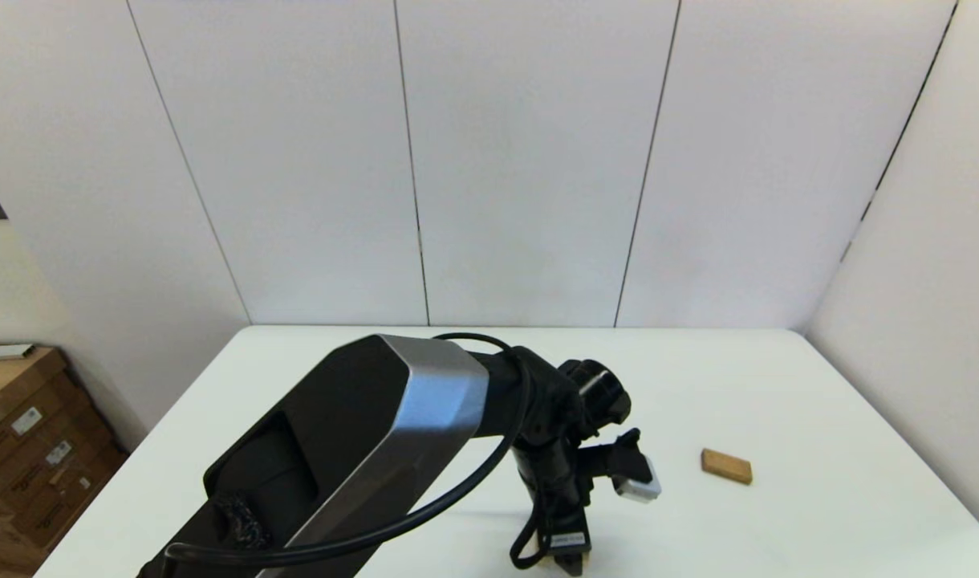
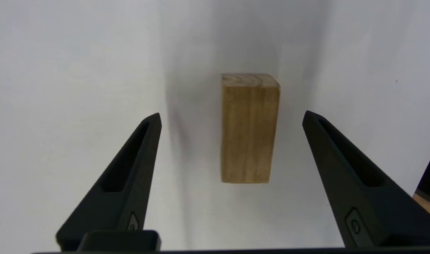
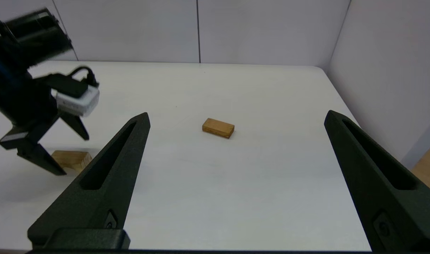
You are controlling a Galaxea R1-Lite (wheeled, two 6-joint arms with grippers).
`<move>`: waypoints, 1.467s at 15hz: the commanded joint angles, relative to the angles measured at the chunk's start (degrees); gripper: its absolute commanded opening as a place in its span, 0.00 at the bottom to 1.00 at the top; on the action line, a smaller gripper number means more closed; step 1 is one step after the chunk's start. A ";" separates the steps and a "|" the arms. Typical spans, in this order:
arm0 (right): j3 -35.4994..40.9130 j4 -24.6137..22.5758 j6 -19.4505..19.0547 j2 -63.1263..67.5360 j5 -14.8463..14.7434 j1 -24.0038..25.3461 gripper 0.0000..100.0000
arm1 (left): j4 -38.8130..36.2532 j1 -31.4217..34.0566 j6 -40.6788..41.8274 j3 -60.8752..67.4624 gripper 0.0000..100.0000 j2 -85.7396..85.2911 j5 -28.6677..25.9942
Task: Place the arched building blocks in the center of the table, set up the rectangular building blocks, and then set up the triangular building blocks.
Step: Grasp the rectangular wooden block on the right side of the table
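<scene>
Head view, surface: the table [image 1: 778, 385] was a plain white top with rounded far corners, bare across most of its width.
Head view, room: pale wall panels with thin dark seams stood behind the table and along the robot's right; cardboard boxes [image 1: 32, 457] sat on the floor off the left edge.
Head view, left arm: the large black and silver arm reached from the lower left toward the near middle of the table, wrist turned downward, with the left gripper [image 1: 566, 562] at the bottom edge, its fingers hidden there.
Head view, block: the rectangular building blocks [image 1: 727, 466], a flat orange-brown slab, lay flat on the robot's right side, well apart from the arm.

Left wrist view, gripper: the two black fingers [image 2: 130, 176] were spread wide, released, holding nothing.
Left wrist view, block: the arched building blocks [image 2: 249, 130], a chunky pale tan piece with visible end grain, lay on the white top between the fingertips, touching neither; no arch cutout could be seen.

Right wrist view, gripper: the right gripper [image 3: 236, 120] hung above the table's near side, fingers wide apart and empty.
Right wrist view, blocks: the slab lay flat near mid-table beyond the fingers; the pale block rested on the surface under the left gripper's spread tips.
Right wrist view, room: white panels met at a corner behind the table.
</scene>
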 commanded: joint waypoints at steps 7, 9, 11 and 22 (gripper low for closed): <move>0.00 -0.01 -0.05 -0.01 0.02 -0.01 1.00 | -3.57 12.32 -26.20 0.50 1.00 -31.77 -5.45; 0.00 -0.01 -0.05 -0.01 0.02 -0.01 1.00 | -1.99 15.93 -33.23 3.93 1.00 -43.02 -4.74; 0.00 -0.01 -0.05 -0.01 0.02 -0.01 1.00 | 0.21 19.09 -37.53 7.80 1.00 -54.18 -2.72; 0.00 -0.01 -0.05 -0.01 0.02 -0.01 1.00 | -0.32 47.22 -43.77 45.24 1.00 -110.69 17.93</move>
